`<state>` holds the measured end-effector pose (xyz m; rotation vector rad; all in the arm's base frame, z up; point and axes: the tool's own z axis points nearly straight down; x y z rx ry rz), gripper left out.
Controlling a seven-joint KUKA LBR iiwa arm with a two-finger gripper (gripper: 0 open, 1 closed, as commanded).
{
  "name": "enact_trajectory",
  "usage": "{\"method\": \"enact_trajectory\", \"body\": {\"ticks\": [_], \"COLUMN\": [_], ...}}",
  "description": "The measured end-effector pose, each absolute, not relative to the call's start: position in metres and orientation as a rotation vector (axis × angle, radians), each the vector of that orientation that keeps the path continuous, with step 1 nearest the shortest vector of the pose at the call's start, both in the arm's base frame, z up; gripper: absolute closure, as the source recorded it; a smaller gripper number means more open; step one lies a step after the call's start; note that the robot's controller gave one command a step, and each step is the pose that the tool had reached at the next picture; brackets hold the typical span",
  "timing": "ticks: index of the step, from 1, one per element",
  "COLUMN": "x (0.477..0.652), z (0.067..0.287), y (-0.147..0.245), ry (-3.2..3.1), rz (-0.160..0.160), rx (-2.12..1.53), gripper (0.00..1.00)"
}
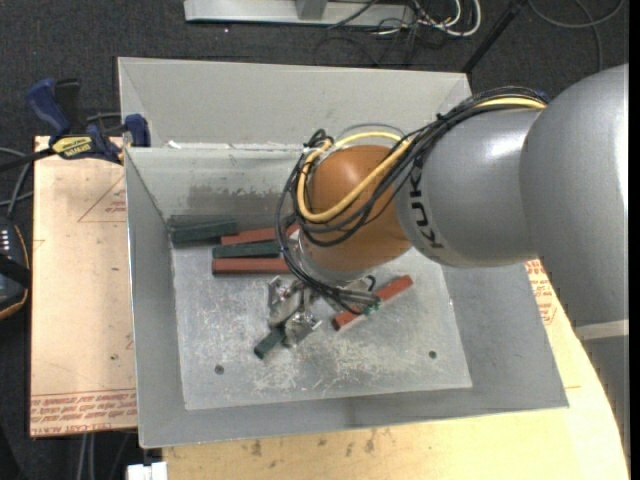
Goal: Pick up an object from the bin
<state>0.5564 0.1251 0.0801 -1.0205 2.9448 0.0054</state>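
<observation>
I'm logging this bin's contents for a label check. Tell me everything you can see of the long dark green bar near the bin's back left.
The dark green bar is a long, slim, straight-edged stick, matte like plastic or painted wood, and looks whole. It lies flat on the bin floor at the foot of the back wall, running roughly left to right. Its right end meets a red-brown bar; whether they touch is unclear. The gripper is apart from it.

One camera above the bin [152,268], apparently at a slight angle, fairly near
</observation>
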Motion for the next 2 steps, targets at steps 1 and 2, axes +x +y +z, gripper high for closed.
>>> {"method": "enact_trajectory", "body": {"ticks": [1, 2], "x": [0.556, 0.56], "z": [0.08, 0.259], "y": [0.125, 0.115], "ry": [2.945, 2.974], "rz": [0.006, -0.001], "rx": [-1.02, -0.973], "gripper": [1.0, 1.0]}}
